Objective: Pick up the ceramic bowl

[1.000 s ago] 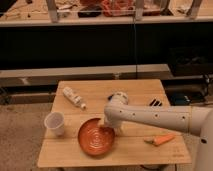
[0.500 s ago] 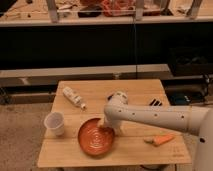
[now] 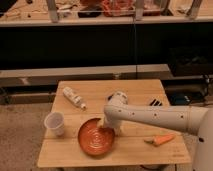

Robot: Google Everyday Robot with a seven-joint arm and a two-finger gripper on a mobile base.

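The gripper [image 3: 106, 126] sits low at the ceramic bowl's [image 3: 95, 139] upper right rim (white cup [image 3: 55, 123] farther left, carrot [image 3: 161, 140] to its right)

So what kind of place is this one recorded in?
Probably a lab or workshop. A small wooden table holds test items: bowl, cup, bottle, carrot. Behind it runs a long dark bench cluttered with gear. The gripper is at the bowl's rim.
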